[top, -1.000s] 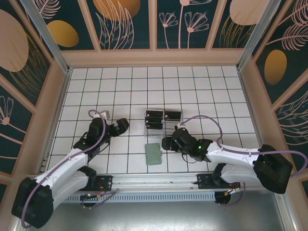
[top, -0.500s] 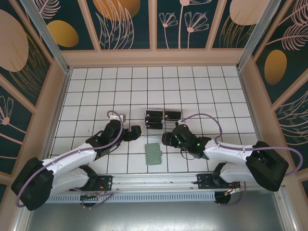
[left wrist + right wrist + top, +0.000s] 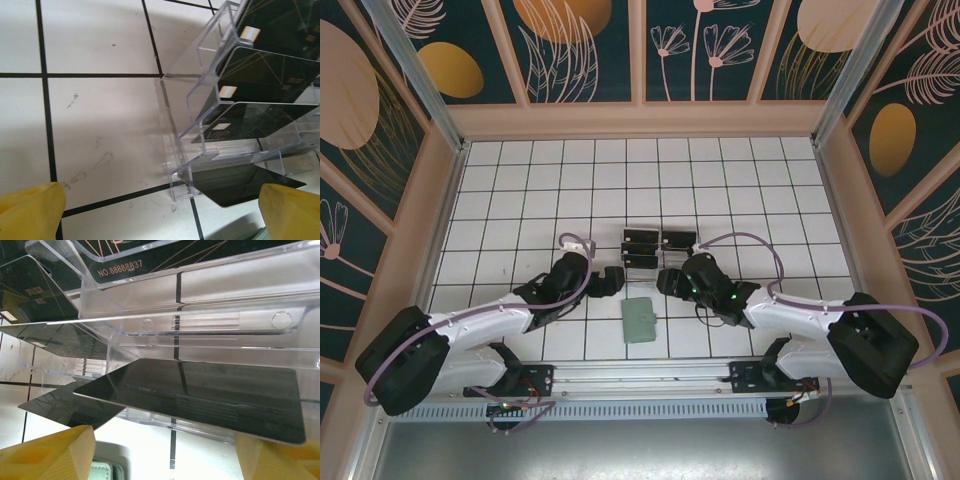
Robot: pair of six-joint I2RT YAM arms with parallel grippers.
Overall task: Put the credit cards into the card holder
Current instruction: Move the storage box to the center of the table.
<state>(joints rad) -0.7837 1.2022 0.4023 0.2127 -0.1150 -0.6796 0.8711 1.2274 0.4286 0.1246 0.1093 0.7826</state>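
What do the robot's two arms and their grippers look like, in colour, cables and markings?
Both the left arm and the right arm have white shells with black joints. A lilac cable loops along each. A small green light glows on the right arm. The left gripper and the right gripper are black, with yellow fingers.

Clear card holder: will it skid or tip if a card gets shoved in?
Probably skids: the card holder looks like thin clear plastic, loose on smooth tile. Tipping seems less likely, given its broad stepped base.
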